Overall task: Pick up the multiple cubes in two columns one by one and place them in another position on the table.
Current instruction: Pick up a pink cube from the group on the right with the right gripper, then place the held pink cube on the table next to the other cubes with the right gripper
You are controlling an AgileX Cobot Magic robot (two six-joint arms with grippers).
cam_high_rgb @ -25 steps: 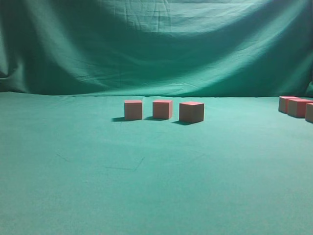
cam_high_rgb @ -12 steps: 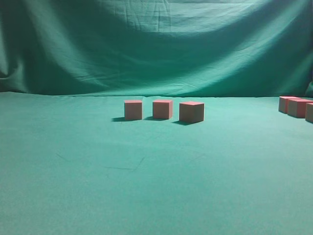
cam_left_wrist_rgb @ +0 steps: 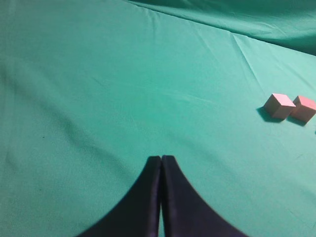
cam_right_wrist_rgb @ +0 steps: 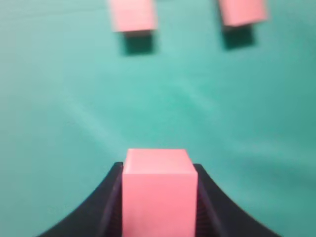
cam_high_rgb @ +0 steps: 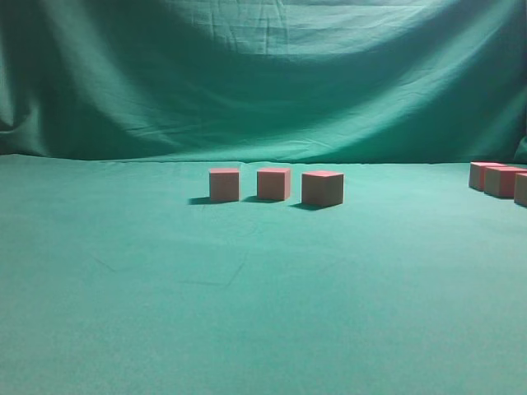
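The right claw [cam_right_wrist_rgb: 159, 207] is clenched on one cube [cam_right_wrist_rgb: 158, 190]. The cube sits squarely between the two dark jaws, which press its left and right sides, and its pink top face stands clear above them. The surrounding cloth is blurred in the right wrist view, so whether the cube rests on the surface [cam_high_rgb: 247, 313] or hangs just above it cannot be told. Two more cubes [cam_right_wrist_rgb: 132, 15] lie beyond it, side by side and apart from each other, each casting a shadow toward the near side; these appear to belong to the two columns still awaiting collection.

The left claw [cam_left_wrist_rgb: 161, 168] is clamped shut on nothing, its tips touching over bare green cloth. It is judged idle, kept well apart from the work so as not to obstruct the right arm.

In the exterior view neither arm appears. Three cubes [cam_high_rgb: 273, 183] stand in a row at mid-surface, evenly spaced and not touching, consistent with a deliberate placement line. A further group of cubes [cam_high_rgb: 498, 179] sits at the far right edge, partly cut off by the frame.

Judgement: the task is partway through. The grip looks centred and secure; a tilted release is the main risk.
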